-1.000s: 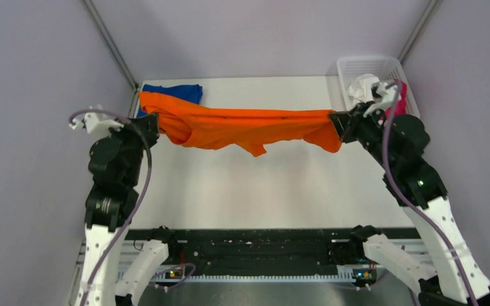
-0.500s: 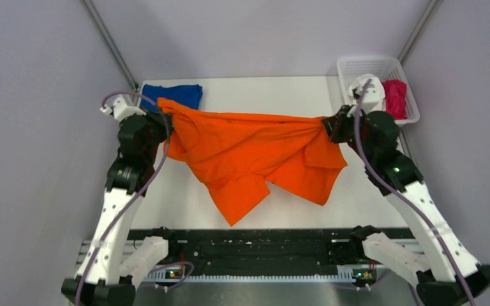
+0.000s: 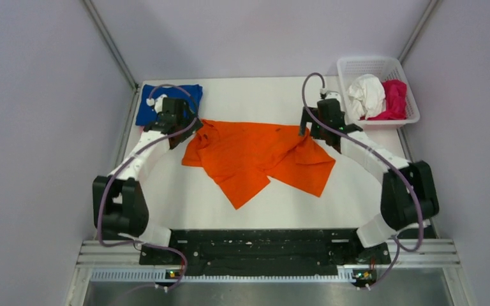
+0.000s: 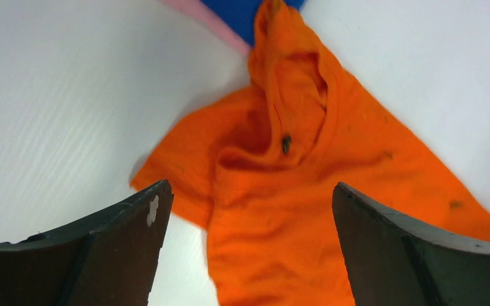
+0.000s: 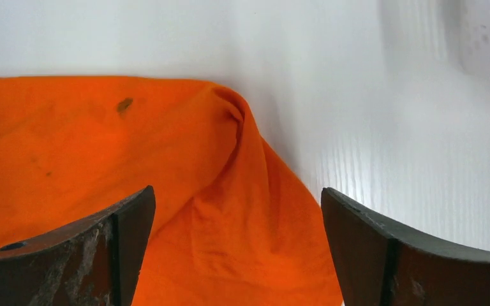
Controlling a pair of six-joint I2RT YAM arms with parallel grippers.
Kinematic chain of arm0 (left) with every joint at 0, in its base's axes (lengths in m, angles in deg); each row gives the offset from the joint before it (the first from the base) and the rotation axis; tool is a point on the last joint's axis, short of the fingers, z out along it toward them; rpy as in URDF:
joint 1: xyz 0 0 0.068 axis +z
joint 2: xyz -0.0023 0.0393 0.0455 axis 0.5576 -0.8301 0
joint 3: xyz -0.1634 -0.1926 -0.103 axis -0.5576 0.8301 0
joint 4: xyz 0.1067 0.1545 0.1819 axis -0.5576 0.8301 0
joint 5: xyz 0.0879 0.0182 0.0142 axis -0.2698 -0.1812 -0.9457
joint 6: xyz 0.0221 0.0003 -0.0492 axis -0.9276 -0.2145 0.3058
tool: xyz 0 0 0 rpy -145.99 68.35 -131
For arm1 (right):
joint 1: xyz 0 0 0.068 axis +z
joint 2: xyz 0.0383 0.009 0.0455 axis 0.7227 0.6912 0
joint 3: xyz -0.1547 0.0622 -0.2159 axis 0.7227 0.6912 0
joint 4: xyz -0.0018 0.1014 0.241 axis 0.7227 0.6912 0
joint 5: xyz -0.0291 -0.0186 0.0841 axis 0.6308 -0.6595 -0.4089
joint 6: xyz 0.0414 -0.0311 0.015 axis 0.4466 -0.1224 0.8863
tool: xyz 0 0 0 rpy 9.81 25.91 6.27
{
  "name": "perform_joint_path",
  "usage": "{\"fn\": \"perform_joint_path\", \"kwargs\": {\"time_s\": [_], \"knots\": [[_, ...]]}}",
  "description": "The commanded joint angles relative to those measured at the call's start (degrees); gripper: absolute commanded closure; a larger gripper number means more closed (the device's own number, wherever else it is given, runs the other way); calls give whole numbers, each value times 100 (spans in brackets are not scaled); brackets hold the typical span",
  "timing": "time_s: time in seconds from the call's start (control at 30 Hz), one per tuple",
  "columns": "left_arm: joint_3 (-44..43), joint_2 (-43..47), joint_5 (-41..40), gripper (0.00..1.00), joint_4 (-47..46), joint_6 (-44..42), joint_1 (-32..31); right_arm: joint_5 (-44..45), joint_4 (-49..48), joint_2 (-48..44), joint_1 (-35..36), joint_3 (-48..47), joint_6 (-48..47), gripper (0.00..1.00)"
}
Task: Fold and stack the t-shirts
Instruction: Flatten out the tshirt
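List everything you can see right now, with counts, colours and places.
orange t-shirt: one, bright orange, lying rumpled mid-table
blue t-shirt: one, royal blue, table's far left corner
pink cloth: one strip, pale pink, under blue t-shirt
white t-shirt: one, white, bunched in basket
magenta t-shirt: one, magenta, in basket
basket: one, white lattice, far right corner
table: one, white
left gripper: one, black, open over orange t-shirt
right gripper: one, black, open over orange t-shirt
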Motion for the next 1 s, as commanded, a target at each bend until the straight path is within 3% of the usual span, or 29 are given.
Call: {"fn": "perform_joint_path", "kwargs": {"time_s": [0.0, 0.17, 0.23, 0.33, 0.57, 0.7, 0.97], "knots": [[719, 1186, 484, 1, 191, -311, -538, 51, -925, -1670, -36, 1099, 407, 1], [1414, 1734, 507, 1, 761, -30, -1631, -269, -1221, -2878, -59, 2525, 1021, 1], [1587, 1905, 822, 1, 829, -55, -1992, -367, -1277, -3141, -61, 2731, 1087, 1], [1935, 2155, 626, 1, 945, 170, -2817, -385, -1122, -3328, -61, 2765, 1065, 1], [1989, 1125, 696, 6, 1126, 359, -4200, -485, -839, -3407, -56, 2626, 967, 1], [1595, 413, 220, 8, 1361, 423, -4563, -287, -699, -3495, -63, 2667, 967, 1], [1292, -430, -75, 26, 1257, 537, -4566, -81, -638, -3647, -60, 2777, 942, 1]]}}
